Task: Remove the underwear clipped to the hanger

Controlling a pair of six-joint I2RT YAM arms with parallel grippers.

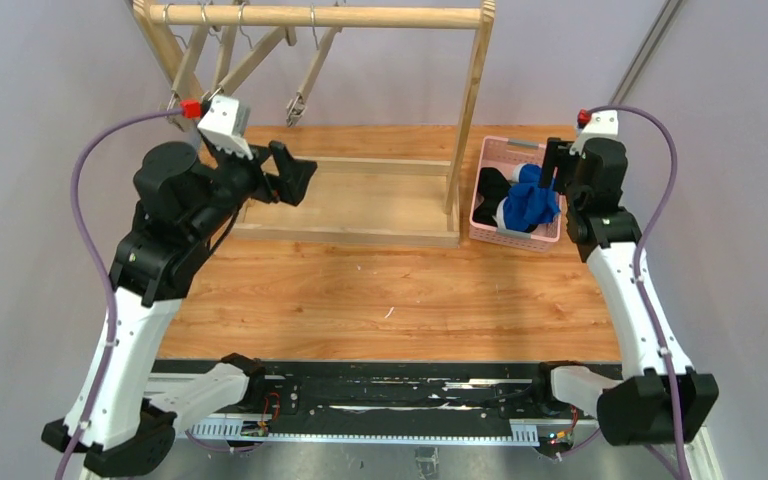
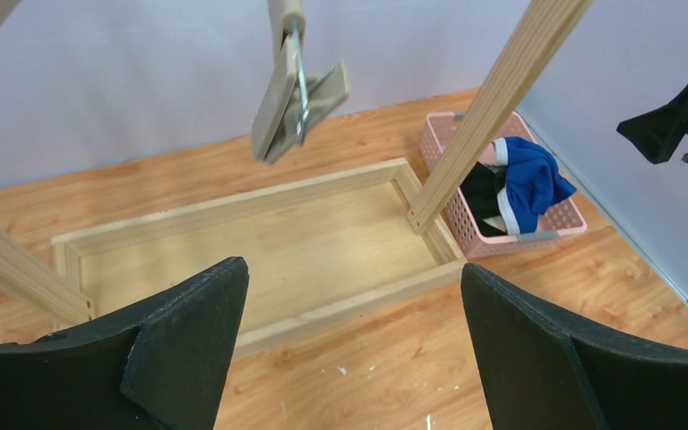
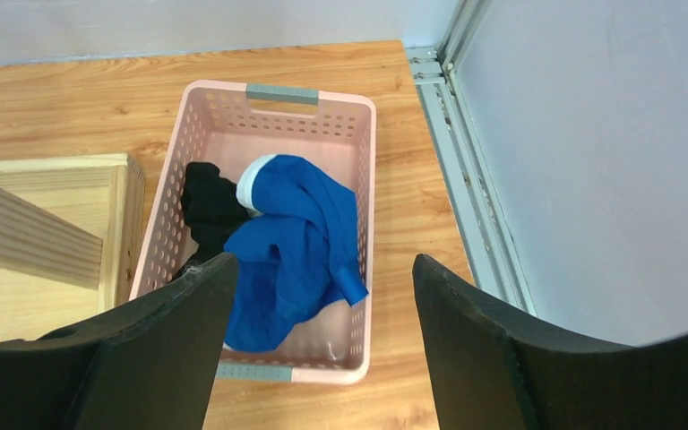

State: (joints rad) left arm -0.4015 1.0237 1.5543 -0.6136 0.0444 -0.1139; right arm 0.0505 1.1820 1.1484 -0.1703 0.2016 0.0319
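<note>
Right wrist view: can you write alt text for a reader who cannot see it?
A pink basket on the wooden table holds a royal blue brief lying partly over a black brief. The right gripper hangs above it, open and empty. The edge of a wooden frame shows at left.

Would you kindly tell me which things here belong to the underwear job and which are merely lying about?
Job: blue underwear, black underwear, pink basket holding both, bare wooden hanger, hanger rack.
Lying about: metal rail beside the table.
</note>
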